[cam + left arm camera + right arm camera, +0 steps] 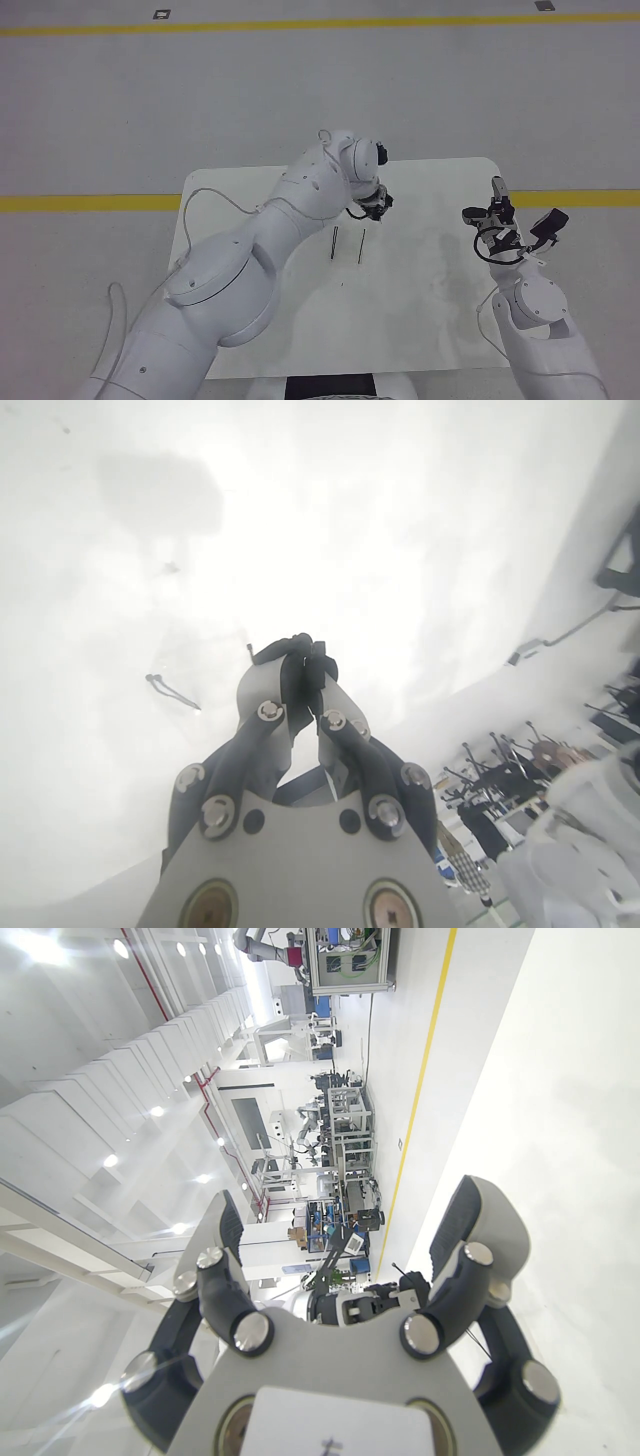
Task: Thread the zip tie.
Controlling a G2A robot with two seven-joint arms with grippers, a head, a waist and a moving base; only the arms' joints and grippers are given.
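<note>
Surface [430,320]: white, rounded corners.

Zip ties: three, black, thin and straight, lying flat near the middle of the surface, roughly parallel, two close together to the west and one apart to the east. West zip ties [334,243], east zip tie [361,246]. None is threaded or looped, and nothing touches them.

Right gripper [497,213]: near the right edge of the surface, well apart from the zip ties. The right wrist view shows its jaws spread wide with nothing between them, aimed out across the room and not down at the surface.

Left gripper [377,204]: just beyond the far ends of the zip ties, nearer the east one. The left wrist view shows its jaws pressed together at the tips above the surface. Cannot tell whether anything is pinched between the dark pads.

Beyond the surface: grey floor, with a yellow line [90,203] level with the far half of the surface.
</note>
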